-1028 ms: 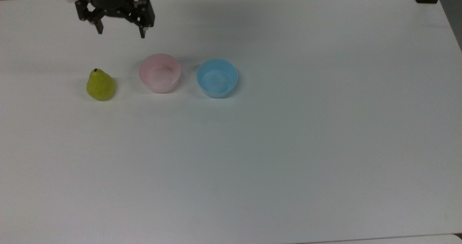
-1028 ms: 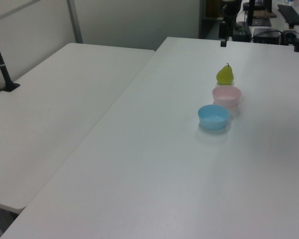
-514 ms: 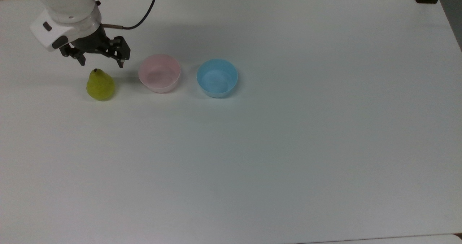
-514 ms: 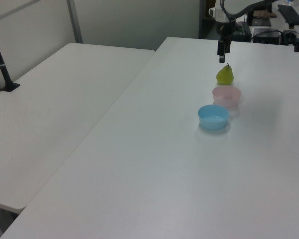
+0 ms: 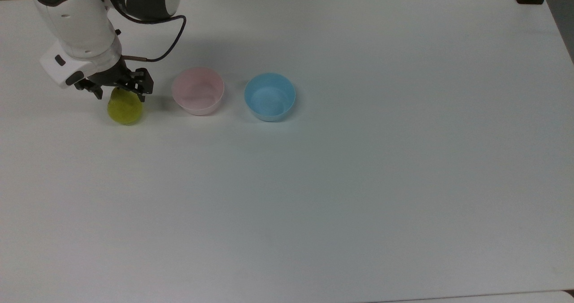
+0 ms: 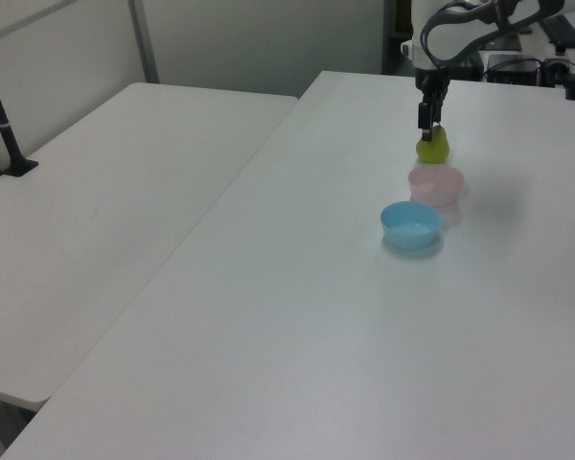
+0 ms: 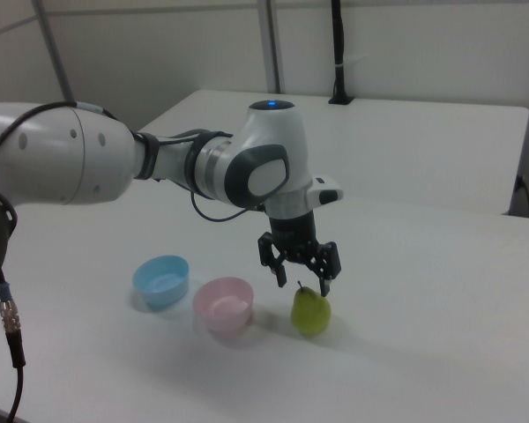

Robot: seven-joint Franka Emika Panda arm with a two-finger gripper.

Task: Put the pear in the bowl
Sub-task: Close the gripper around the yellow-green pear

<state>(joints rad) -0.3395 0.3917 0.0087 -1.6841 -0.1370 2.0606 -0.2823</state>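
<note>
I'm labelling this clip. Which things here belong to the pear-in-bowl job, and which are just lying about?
Part of the job:
- pear, on the table
- pink bowl, empty
- tool, open, just above the pear

Lying about:
- blue bowl, empty, on the pink bowl's far side from the pear

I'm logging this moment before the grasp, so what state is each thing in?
Small yellow-green pear: upright on the table, not gripped.
Pale pink plastic bowl: upright, empty.
Light blue plastic bowl: upright, empty.
Black two-finger gripper: open, just above the pear's top.
</note>
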